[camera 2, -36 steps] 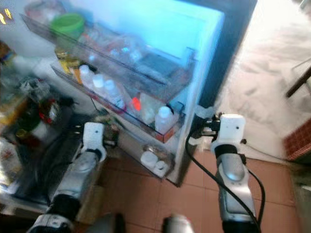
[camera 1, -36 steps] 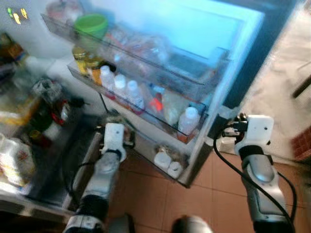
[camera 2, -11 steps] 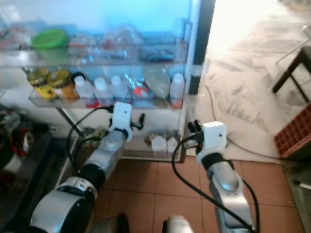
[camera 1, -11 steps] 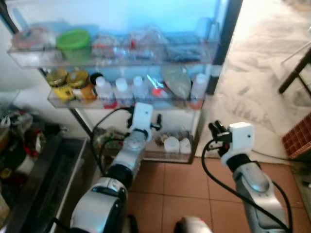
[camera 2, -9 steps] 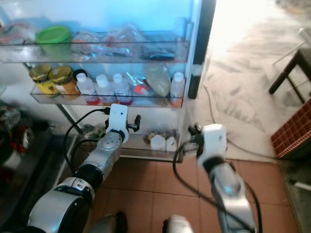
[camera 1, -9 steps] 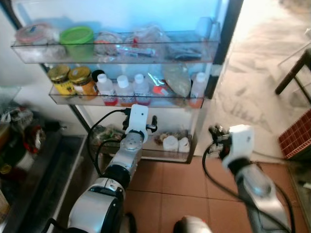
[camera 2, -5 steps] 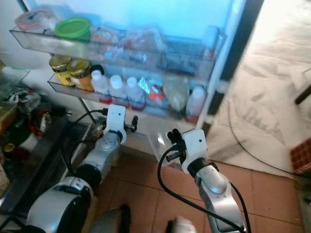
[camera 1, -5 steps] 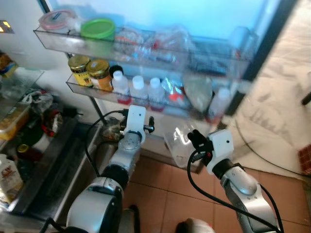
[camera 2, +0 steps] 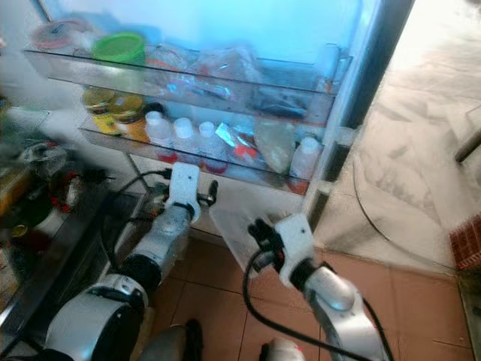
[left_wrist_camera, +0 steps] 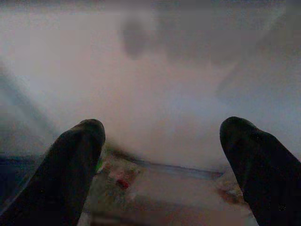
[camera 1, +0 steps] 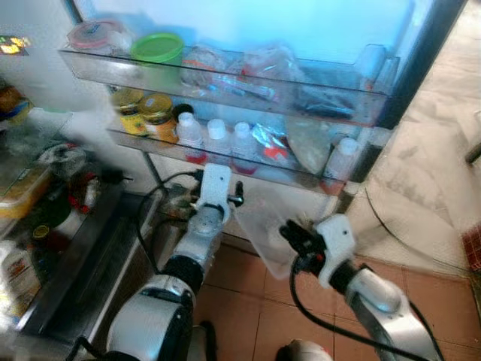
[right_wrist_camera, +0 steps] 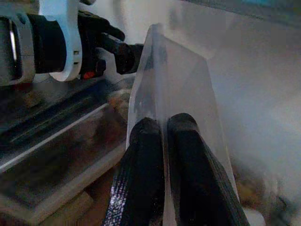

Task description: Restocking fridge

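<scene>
Container, stiff and clear, hangs just before the fridge door, pinched at one edge by the right gripper, while the left gripper, fingers spread wide, waits near; I judge it could slip out or catch on the door shelf

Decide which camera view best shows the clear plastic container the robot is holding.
The right wrist view: the clear plastic container stands close up, pinched between the right gripper jaws. Both eye views show it smaller and blurred, a pale shape before the fridge door.

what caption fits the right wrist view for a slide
Right claw shut on a clear plastic container, left claw close behind it.
</scene>
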Available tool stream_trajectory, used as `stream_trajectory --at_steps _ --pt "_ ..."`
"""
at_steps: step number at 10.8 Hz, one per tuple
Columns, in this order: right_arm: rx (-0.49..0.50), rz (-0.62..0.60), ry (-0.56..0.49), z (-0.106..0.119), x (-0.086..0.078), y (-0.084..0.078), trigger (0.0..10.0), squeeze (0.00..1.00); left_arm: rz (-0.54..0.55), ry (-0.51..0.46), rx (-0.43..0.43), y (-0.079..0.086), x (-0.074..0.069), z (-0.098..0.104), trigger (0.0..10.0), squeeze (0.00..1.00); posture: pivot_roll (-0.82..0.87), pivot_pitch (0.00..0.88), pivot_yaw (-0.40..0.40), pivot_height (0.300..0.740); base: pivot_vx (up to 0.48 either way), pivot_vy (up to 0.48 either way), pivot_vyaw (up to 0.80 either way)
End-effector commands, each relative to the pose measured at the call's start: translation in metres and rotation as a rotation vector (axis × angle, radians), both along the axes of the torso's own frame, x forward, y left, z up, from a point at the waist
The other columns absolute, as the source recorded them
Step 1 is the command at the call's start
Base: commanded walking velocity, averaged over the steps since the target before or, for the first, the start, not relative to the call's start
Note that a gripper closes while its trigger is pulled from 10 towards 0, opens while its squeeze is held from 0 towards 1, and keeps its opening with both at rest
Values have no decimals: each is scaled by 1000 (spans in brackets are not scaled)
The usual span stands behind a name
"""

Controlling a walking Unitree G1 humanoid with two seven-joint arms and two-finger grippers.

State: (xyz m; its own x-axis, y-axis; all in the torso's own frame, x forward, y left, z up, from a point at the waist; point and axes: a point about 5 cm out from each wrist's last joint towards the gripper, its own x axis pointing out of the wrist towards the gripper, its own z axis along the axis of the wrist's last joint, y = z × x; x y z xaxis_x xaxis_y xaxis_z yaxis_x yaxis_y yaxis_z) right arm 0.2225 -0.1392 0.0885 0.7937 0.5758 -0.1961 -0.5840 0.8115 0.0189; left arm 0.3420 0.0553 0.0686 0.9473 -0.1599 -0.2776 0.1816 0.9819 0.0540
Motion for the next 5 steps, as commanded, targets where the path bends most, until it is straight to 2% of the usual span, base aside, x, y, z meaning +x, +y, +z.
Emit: stream_trajectory --at_steps 1,3,5 --pt "36 75 4 3 -3 12 10000 0 3 -12 7 0 2 3 10000 0 -151 72 44 740 0 0 800" --pt "92 144 49 6 -2 14 10000 0 7 -10 19 1 1 1 10000 0 -150 73 45 740 0 0 800" --pt "85 161 52 5 0 13 10000 0 9 -12 27 1 1 1 10000 0 -150 73 45 740 0 0 797"
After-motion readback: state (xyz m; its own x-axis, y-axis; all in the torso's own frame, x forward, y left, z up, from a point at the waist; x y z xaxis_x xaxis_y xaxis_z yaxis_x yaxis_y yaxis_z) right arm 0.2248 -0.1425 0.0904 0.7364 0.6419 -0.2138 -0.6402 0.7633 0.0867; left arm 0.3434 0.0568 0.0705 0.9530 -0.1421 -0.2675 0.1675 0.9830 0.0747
